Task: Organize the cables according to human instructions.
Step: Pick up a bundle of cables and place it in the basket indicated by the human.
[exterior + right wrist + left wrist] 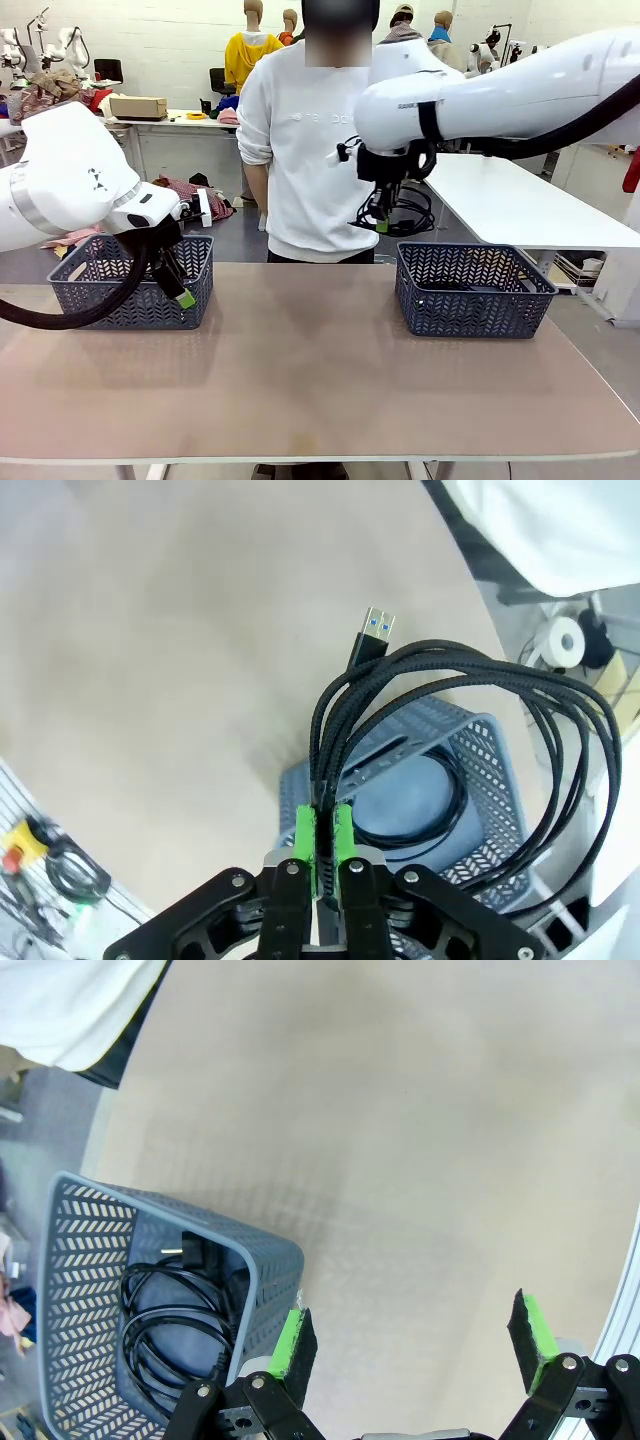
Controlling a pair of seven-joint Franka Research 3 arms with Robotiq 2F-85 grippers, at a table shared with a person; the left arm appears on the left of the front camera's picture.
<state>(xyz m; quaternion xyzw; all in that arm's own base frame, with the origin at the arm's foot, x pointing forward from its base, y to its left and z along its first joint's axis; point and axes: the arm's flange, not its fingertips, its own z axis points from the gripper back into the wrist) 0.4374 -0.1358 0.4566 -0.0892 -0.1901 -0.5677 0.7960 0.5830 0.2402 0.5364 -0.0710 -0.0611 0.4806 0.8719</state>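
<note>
Right tool (323, 840) grips a coiled cable (470, 750) above the right basket (490, 780)

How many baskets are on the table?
2. One grey basket sits on the robot's left side of the table, beside the open left gripper. The other basket sits on the right side, below the right gripper, which holds a coiled cable.
</note>
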